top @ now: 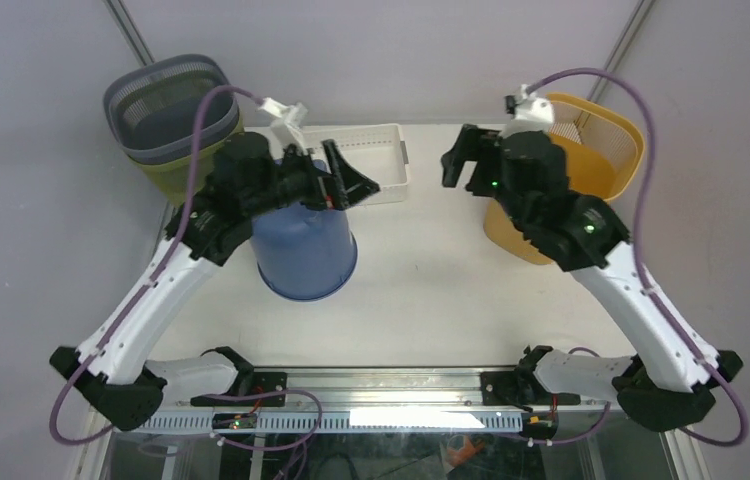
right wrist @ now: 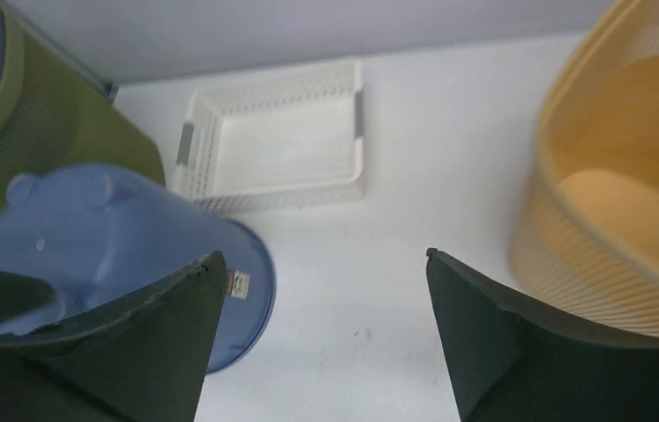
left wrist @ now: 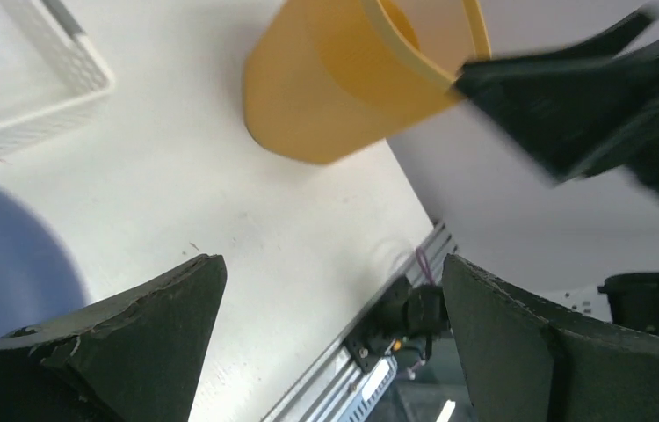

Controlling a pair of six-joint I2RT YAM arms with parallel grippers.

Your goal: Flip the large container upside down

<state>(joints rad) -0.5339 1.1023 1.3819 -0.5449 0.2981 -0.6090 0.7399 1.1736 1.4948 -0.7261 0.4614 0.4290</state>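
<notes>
The blue container stands left of centre on the table, just in front of the white tray. Its base is turned up and its wide rim down, so its long axis runs about upright. The left gripper hangs over the base, jaws spread wide with nothing between them; the right gripper, likewise wide and empty, is well apart beside the yellow basket.

A white table carries a blue container at left. A white mesh tray sits at its far edge, a yellow basket at right.
</notes>
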